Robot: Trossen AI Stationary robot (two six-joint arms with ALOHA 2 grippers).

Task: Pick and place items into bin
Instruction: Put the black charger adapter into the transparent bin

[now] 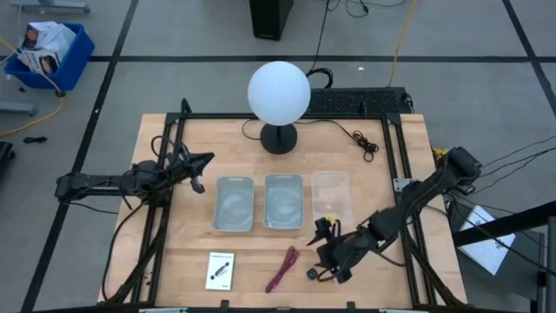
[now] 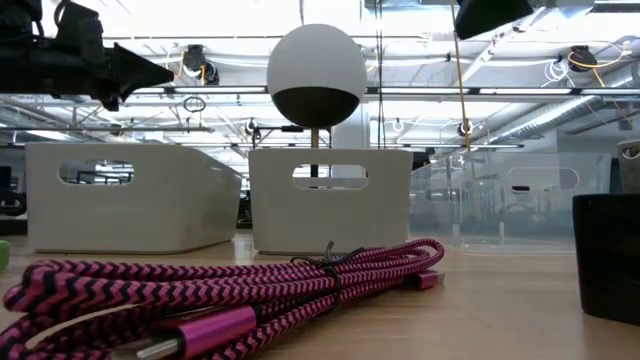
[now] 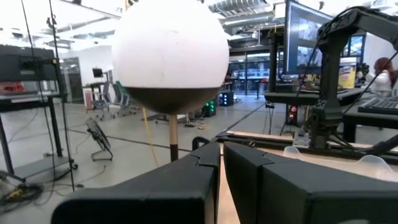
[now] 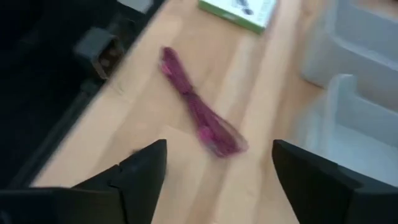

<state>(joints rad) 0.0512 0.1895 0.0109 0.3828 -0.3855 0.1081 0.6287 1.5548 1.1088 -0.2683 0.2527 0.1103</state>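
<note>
The dark red cord bundle [image 1: 282, 268] lies flat on the table near its near edge and fills the foreground of the low view [image 2: 230, 290]. The white card with a black mark [image 1: 221, 270] lies flat to its left. A black block [image 2: 605, 255] stands on the table right of the cord. My right gripper [image 1: 323, 252] hovers open just right of the cord. The right wrist view shows its fingers spread wide [image 4: 217, 168], with the cord [image 4: 199, 112] ahead of them. My left gripper [image 1: 198, 169] is shut and raised left of the bins [image 3: 221, 180].
Two grey bins [image 1: 234, 203] [image 1: 283, 200] and a clear bin [image 1: 331, 196] stand side by side mid-table. A lamp with a white globe [image 1: 279, 94] stands at the far edge. A metal frame borders the table's sides. Bare wood lies around the cord and card.
</note>
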